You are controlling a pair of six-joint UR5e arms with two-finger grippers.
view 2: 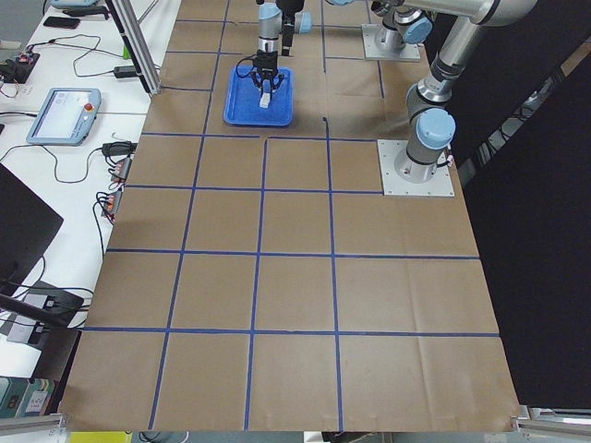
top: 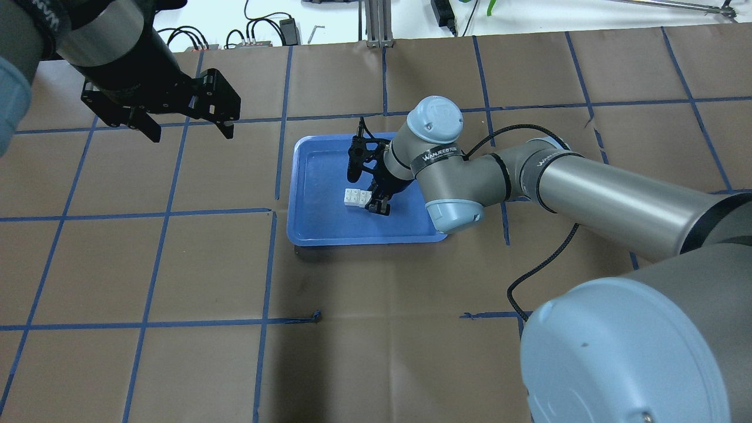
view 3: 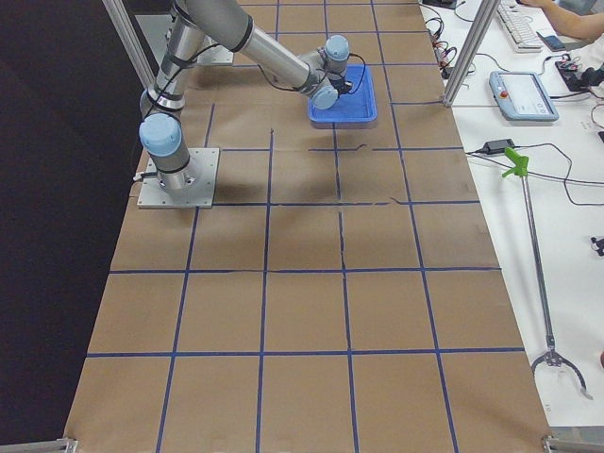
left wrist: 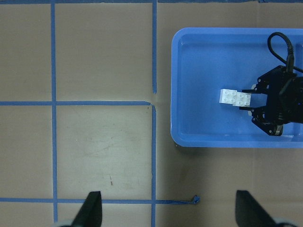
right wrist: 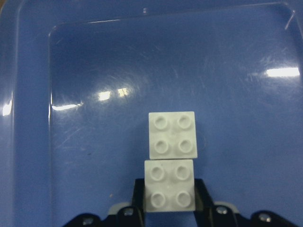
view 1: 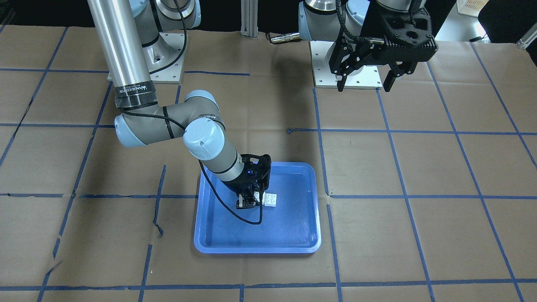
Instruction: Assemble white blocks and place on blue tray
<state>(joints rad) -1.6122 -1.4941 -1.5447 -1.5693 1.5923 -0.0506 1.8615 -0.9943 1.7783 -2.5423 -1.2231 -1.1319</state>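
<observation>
Grip check, right gripper (right wrist: 169, 183): closed on the nearer of the two white blocks (right wrist: 171, 158), one dark finger (right wrist: 139, 189) against each side wall, studs up, no gap visible in the right wrist view. Directly ahead of the fingertips, along the approach line: the farther block (right wrist: 172, 135), edge to edge with the held one, forming a short row with its long axis pointing straight away from the palm. Not determinable from any view whether joined or merely butted together; treat as unconfirmed. Location of both: on the floor of the blue tray (view 1: 256, 247), roughly central, apart from the raised rim on every side. Judged stage: placement on the tray essentially made, release pending. For the coming move, open and withdraw back along the row axis or straight up, never sideways, to avoid dragging the held block off its neighbour. Farther out: left gripper (top: 191, 134), fingers spread apart, holding nothing, raised above the brown paper table cover (top: 176, 264), well apart from the tray; clearly the more distant of the two, so leave parked. Markings: "WANJEED" in white on the black bands (top: 437, 155) around the right arm (top: 587, 188), legible in the overhead and front-facing views, followed by smaller characters too fine to read. No brand, label or lettering discernible on the blocks or the tray.
</observation>
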